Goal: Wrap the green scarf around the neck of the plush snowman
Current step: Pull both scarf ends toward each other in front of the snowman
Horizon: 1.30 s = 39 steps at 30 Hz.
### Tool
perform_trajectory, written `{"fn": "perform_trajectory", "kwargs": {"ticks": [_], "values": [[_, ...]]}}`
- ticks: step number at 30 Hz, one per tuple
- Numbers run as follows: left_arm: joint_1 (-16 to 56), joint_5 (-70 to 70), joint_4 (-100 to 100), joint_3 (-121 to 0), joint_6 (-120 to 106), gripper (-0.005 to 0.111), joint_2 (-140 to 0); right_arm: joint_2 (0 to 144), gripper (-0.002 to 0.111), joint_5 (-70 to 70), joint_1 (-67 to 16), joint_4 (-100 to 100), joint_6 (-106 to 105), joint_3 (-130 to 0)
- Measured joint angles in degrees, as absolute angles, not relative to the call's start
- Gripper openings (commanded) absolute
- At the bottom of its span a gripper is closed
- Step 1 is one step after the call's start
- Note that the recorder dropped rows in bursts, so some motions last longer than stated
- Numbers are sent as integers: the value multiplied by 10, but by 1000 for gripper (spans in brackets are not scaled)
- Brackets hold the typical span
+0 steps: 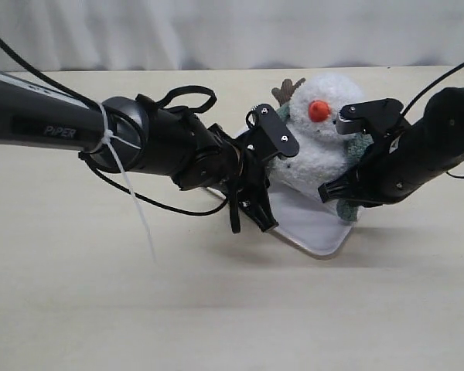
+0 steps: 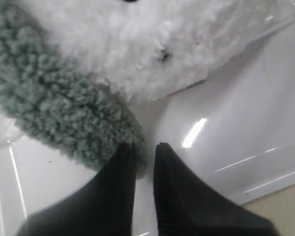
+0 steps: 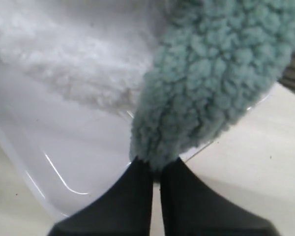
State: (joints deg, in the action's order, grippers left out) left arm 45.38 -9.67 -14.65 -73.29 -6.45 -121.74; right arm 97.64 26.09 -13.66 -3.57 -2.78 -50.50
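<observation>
The plush snowman [image 1: 325, 143] leans on a white tray [image 1: 317, 228], orange nose up. The green scarf [image 1: 362, 145] runs past its right side, and one end hangs at the tray's edge. My right gripper [image 1: 332, 192] is beside the snowman; in its wrist view the right gripper [image 3: 156, 164] is shut on the scarf [image 3: 211, 78] next to white plush [image 3: 64, 49]. My left gripper [image 1: 264, 222] points down at the tray on the snowman's left. In its wrist view the left gripper [image 2: 143, 146] stands narrow, pinching the scarf's [image 2: 54, 108] rounded end below the snowman [image 2: 137, 44].
The glossy tray [image 2: 236, 123] lies on a pale wooden table [image 1: 216, 309]. Its rim [image 3: 64, 196] shows by the right gripper. A brown twig arm [image 1: 288, 89] sticks up behind the snowman's head. A grey curtain [image 1: 232, 31] closes the back.
</observation>
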Motion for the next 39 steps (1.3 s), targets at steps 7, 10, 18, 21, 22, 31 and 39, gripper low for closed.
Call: {"fn": "perform_trajectory", "kwargs": {"ticks": [7, 10, 18, 21, 22, 31, 39], "values": [[454, -76, -131, -733, -65, 0, -1219, 967, 4, 286, -137, -171, -156, -505], [454, -75, -129, -733, -65, 0, -1219, 955, 4, 300, -137, -257, -238, -505], [454, -76, -129, -733, -63, 0, -1219, 978, 4, 305, -137, -371, -355, -493], [454, -79, -128, -733, -63, 0, -1219, 1005, 4, 307, -137, -418, -410, -493], [454, -80, -128, -733, -63, 0, -1219, 1013, 4, 308, -137, -432, -427, -493], [454, -84, -128, -733, -63, 0, -1219, 1034, 4, 302, -137, -466, -473, -493], [442, -129, -149, -733, -36, 10, -1214, 1013, 4, 300, -137, -468, -475, -493]]}}
